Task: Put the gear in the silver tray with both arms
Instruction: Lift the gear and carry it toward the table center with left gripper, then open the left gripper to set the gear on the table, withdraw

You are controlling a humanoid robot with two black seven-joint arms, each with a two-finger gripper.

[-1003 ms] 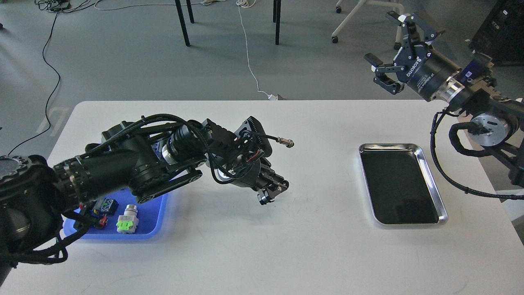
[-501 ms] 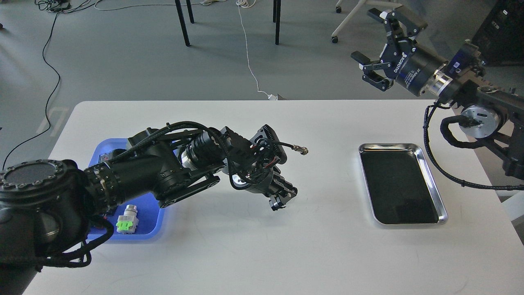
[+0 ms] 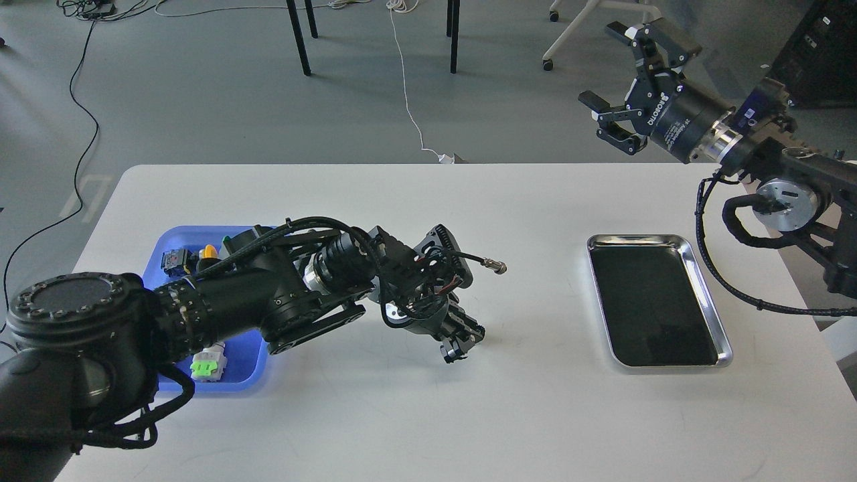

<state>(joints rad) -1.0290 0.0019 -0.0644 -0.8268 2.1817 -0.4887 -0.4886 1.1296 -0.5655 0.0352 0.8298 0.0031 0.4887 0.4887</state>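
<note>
The silver tray (image 3: 636,237) lies on the right part of the white table, its dark bottom bare. My left gripper (image 3: 460,343) points down at the table's middle, just above the surface, well left of the tray. Its fingers are small and dark, so I cannot tell whether they hold anything. No gear shows clearly. My right gripper (image 3: 600,63) hangs high beyond the table's far right edge, its fingers spread wide and empty.
A blue plastic tray (image 3: 248,358) sits at the left, partly under my left arm, with several small parts, among them a white and green one (image 3: 207,365). A loose cable plug (image 3: 497,267) sticks out from my left wrist. Chair legs and floor cables lie beyond the table.
My left arm reached to the right across the table, carrying its gripper right and slightly down. My right gripper swung left and up, then eased back right, staying open.
</note>
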